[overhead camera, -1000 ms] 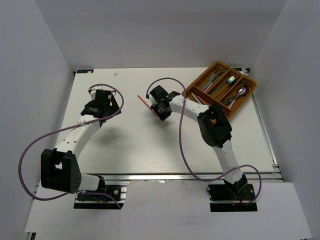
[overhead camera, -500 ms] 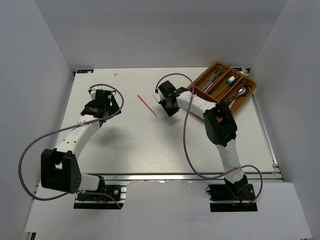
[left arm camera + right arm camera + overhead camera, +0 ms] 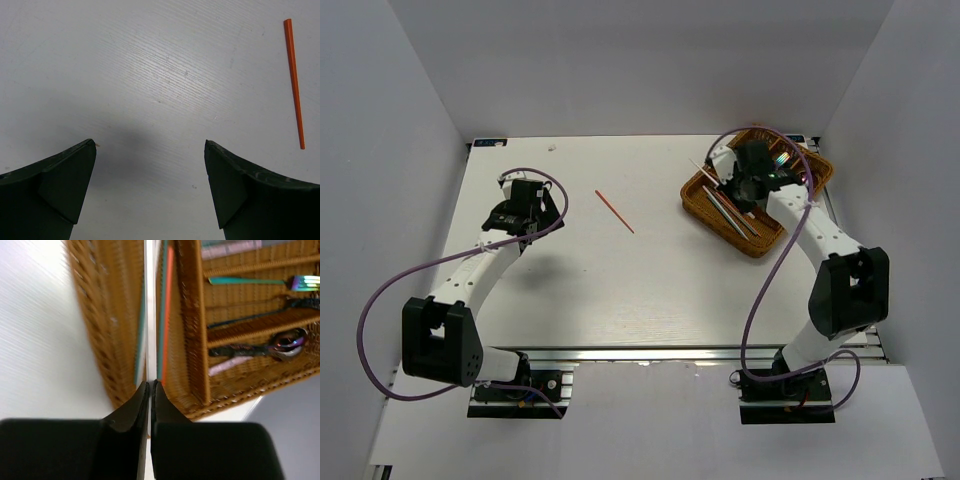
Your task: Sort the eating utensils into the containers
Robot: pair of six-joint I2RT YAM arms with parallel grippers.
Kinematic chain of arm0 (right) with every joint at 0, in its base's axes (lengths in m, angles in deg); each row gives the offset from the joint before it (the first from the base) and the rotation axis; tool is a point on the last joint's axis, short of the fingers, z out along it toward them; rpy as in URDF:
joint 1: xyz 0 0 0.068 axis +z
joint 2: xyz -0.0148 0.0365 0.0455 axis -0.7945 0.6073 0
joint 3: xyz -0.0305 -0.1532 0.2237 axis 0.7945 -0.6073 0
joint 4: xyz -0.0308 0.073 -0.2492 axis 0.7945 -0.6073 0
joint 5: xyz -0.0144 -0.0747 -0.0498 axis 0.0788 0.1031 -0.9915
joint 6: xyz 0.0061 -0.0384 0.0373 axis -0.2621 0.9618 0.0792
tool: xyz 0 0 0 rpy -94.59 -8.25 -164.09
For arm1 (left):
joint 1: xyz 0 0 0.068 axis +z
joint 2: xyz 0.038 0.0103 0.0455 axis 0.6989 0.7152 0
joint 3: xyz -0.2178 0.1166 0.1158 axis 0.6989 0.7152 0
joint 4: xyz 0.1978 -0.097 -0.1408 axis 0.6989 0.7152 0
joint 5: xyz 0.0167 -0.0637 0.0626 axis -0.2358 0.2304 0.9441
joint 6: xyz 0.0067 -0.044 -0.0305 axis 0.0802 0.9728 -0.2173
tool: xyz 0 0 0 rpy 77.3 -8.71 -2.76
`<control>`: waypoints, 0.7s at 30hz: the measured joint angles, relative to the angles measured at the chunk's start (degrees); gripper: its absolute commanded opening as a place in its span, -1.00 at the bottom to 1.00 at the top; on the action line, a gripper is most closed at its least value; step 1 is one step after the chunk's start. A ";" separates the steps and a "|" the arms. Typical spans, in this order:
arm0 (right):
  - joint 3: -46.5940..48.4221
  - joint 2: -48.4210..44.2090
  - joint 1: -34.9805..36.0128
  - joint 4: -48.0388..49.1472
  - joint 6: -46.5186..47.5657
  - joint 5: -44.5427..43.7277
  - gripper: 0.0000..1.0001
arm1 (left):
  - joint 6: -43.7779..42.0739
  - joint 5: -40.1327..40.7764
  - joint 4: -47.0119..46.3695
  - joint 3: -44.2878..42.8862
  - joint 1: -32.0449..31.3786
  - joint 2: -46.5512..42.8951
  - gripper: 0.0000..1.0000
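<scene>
We've got a pale chopstick (image 3: pixel 149 315) pinched in the right end effector (image 3: pixel 149 385), poking out past its tips over the wicker tray (image 3: pixel 95 315). An orange chopstick (image 3: pixel 294 82) lies on the table (image 3: pixel 150 60), ahead-right of the spread left end effector (image 3: pixel 150 150).

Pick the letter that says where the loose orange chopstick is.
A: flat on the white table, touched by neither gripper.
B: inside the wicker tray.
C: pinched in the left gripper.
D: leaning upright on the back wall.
A: the orange chopstick lies flat on the table, apart from the open left gripper. The right gripper is over the wicker tray, shut on a pale chopstick.
</scene>
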 measured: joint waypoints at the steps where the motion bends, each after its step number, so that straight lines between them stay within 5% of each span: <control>1: -2.27 -1.05 -1.46 1.03 2.16 0.35 -1.00 | 0.02 -0.22 -0.02 0.00 0.00 0.07 0.96; 6: -8.63 -1.36 -7.34 3.80 8.09 0.46 -1.00 | 0.04 -0.44 -0.90 0.44 -0.13 0.11 0.96; 8: -8.72 -0.98 -8.31 4.26 8.59 -0.04 -0.59 | 0.02 -0.42 -0.92 0.46 -0.26 0.11 0.96; 10: -8.70 -0.87 -8.46 5.42 8.85 -0.50 -0.46 | 0.02 -0.42 -1.03 0.46 -0.39 0.13 0.96; 13: -7.89 0.02 -8.41 5.57 7.52 0.66 0.78 | 0.04 -0.37 -1.05 0.46 -0.52 0.13 0.96; 21: -1.31 3.21 -7.67 3.21 4.98 6.97 0.79 | 0.02 0.55 -1.05 0.46 -0.70 0.13 0.96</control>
